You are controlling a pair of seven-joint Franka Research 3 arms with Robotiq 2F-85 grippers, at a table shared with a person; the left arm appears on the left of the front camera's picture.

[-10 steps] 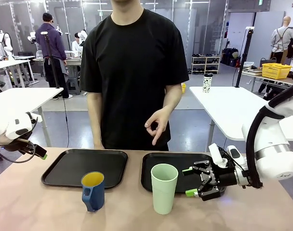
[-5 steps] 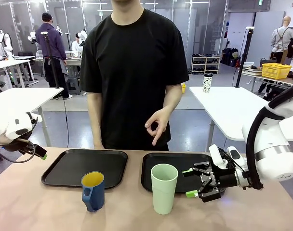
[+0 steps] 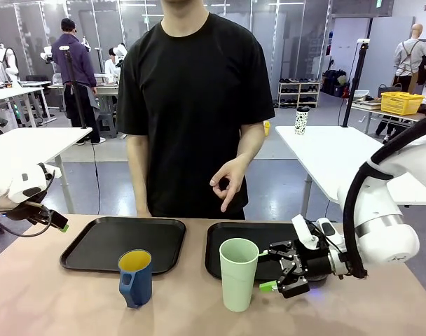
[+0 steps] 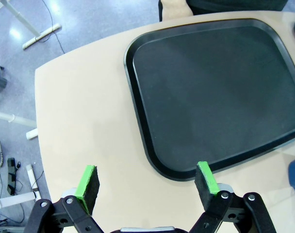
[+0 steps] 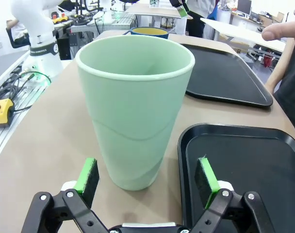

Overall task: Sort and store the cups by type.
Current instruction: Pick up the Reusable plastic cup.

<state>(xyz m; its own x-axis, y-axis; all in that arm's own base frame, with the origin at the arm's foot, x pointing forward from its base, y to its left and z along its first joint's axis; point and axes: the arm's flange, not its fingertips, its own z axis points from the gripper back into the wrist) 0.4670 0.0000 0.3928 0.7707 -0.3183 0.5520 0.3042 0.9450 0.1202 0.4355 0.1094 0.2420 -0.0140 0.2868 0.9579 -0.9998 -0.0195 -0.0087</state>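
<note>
Right gripper (image 3: 266,269) is down low over the table, jaws spread wide, and you've got the mint-green tumbler (image 3: 239,274) just off its fingertips, touching neither pad. In your right wrist view the tumbler stands dead centre ahead of the gap. It's upright on bare table, just beside the near edge of the right tray (image 3: 262,234). It's tall, handleless and pale green, tapering toward the base, mouth up. Over on your left, the dark blue mug (image 3: 135,278) stands upright on the table at the near edge of the left tray (image 3: 108,245), yellow inside, handle facing your side. Left gripper (image 4: 146,177) hangs with its jaws apart too, well away from both cups, above the table's left end beside that tray. The person's hand (image 3: 228,183) hovers at the far side.
</note>
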